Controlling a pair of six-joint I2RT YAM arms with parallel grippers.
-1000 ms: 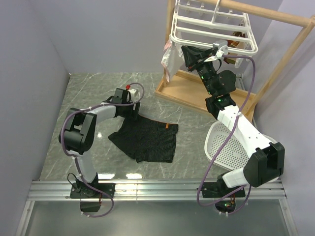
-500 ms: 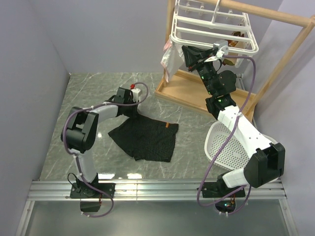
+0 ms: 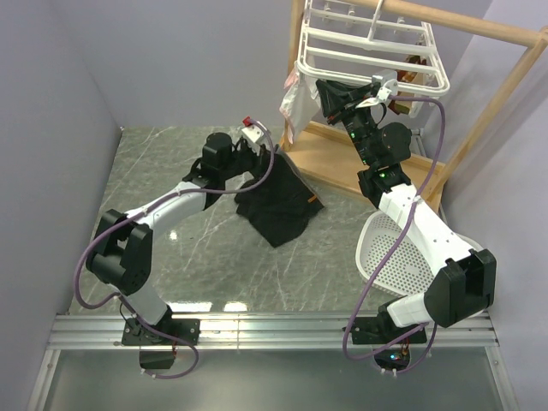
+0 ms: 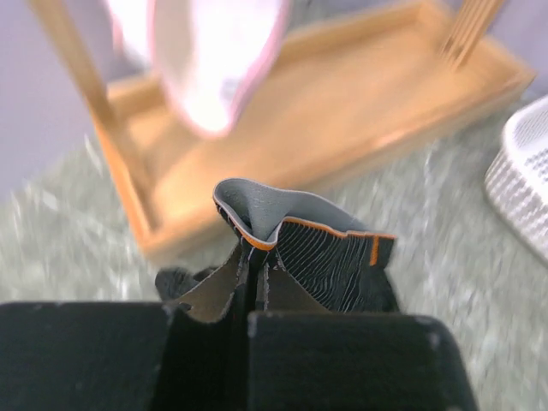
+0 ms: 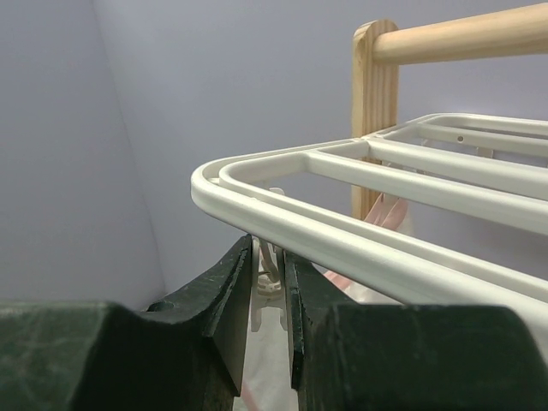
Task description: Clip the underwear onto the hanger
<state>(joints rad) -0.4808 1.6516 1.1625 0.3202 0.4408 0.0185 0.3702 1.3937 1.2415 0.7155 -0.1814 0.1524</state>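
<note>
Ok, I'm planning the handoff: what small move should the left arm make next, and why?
Probably raise the left gripper, shut on the underwear, toward the clip that the right gripper squeezes under a corner of the hanger; the fabric hangs apart from it.

matt black cloth underwear (image 3: pixel 278 205), glossy white plastic hanger (image 5: pixel 342 244), pale wood frame (image 3: pixel 342 163).

Left arm (image 3: pixel 171 205), right arm (image 3: pixel 419 224): white shells, black joints, looped purple cables. Right gripper (image 5: pixel 267 257): matte black fingers.
</note>
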